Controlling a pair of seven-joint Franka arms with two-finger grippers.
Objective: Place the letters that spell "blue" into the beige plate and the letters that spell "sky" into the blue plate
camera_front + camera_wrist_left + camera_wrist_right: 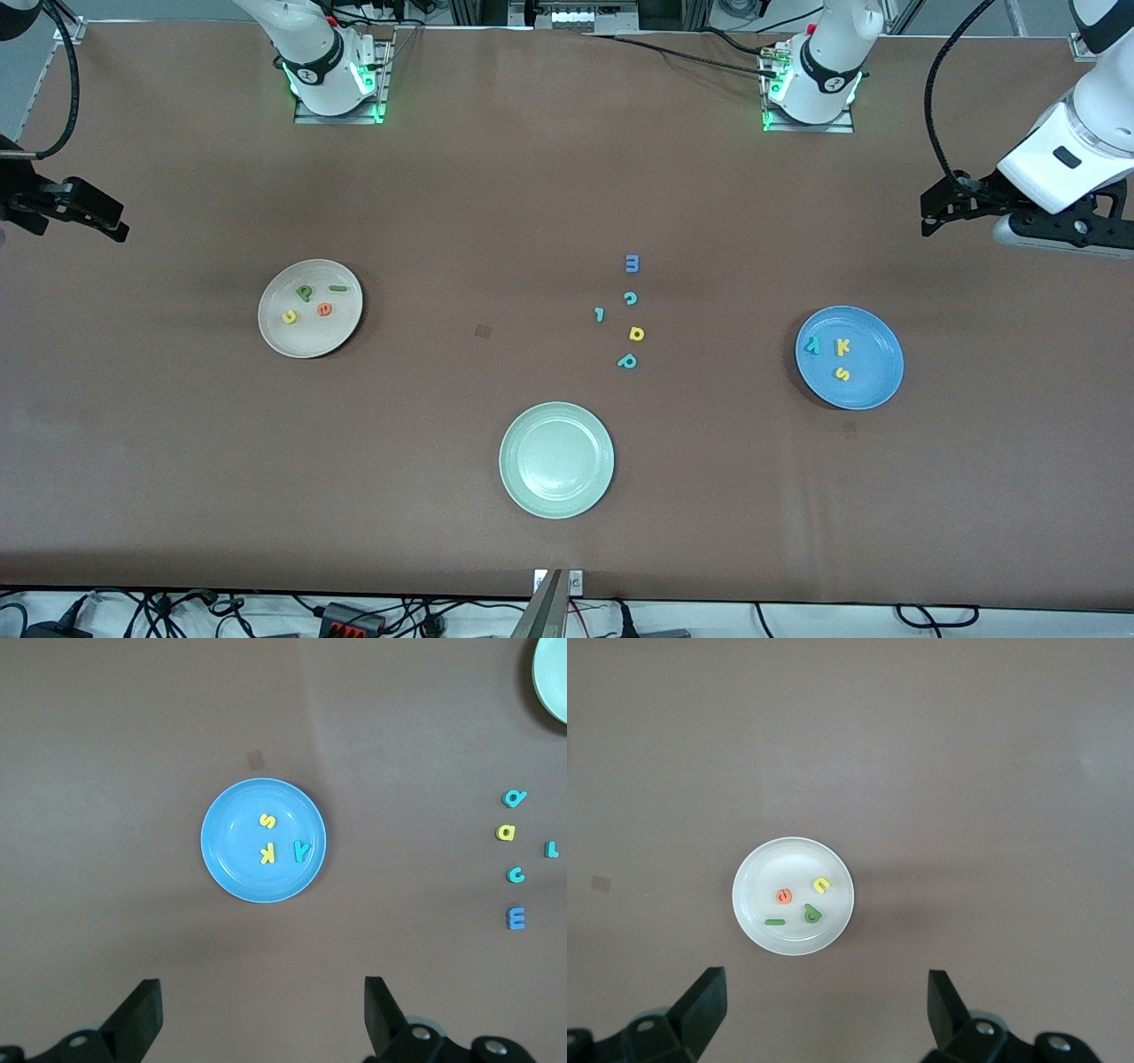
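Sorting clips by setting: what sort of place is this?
Likely a robotics lab: two arm bases bolted to a brown table, cables along its edges, and toy letters sorted into a beige plate and a blue plate.

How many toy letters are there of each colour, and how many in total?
Yellow letters: 4 (u, k, s, d shape)
Teal letters: 4 (y, c, l, p shape)
Dark green letters: 2 (b shape, bar)
Orange letters: 1 (e)
Blue letters: 1 (m)
Total: 12
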